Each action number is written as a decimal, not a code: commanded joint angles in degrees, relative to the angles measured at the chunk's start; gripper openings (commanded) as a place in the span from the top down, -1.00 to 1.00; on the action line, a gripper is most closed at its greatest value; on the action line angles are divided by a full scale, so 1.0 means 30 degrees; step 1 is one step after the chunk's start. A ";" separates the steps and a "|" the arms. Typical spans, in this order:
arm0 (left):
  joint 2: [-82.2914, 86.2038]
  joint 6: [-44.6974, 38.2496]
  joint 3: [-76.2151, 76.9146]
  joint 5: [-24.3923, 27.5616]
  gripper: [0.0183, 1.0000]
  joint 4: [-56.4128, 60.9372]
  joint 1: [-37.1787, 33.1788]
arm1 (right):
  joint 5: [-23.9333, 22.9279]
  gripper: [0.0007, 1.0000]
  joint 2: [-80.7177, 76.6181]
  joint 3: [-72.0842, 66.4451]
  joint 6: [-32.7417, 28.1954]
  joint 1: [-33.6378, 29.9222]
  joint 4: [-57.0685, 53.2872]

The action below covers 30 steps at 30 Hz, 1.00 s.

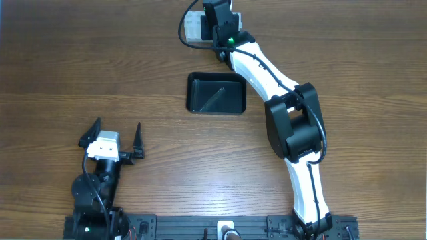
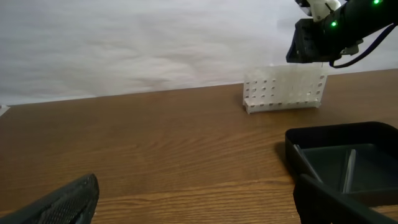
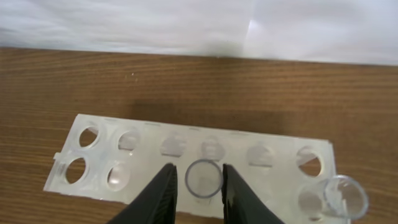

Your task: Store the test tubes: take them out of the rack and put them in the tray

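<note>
Over the rack [image 3: 144,147] at the table's [image 1: 100,67] far edge, I am holding my right claw [image 3: 198,170] narrowly open astride one upright tube [image 3: 203,180], lining up to lift it toward the tray [image 1: 217,76].

Brown wood-grain table [image 1: 80,53]. Directly on it, two things. A pale, perforated rack [image 3: 143,146] right beneath the jaws of the right gripper [image 3: 196,171], long side running from one jaw toward the other. A black tray [image 1: 217,76] well ahead of the wide-set jaws of the left gripper [image 1: 118,128] and off to their right, short of the rack, not touching it.
</note>
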<state>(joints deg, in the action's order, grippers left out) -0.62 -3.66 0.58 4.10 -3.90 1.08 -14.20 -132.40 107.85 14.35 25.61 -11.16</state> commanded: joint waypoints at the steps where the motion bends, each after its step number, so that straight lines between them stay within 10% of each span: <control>1: 0.0153 -0.0138 -0.0080 0.0124 -1.00 -0.0073 -0.0117 | -0.0678 0.54 -0.0284 0.0503 -0.0095 0.0124 0.0007; 30: 0.0153 -0.0138 -0.0080 0.0124 -1.00 -0.0073 -0.0117 | -0.1311 0.87 0.3045 0.0554 -0.1785 0.0248 0.0342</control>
<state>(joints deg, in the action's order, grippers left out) -0.62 -3.66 0.58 4.12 -3.90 1.08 -16.43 -130.41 107.85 11.00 25.80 -10.37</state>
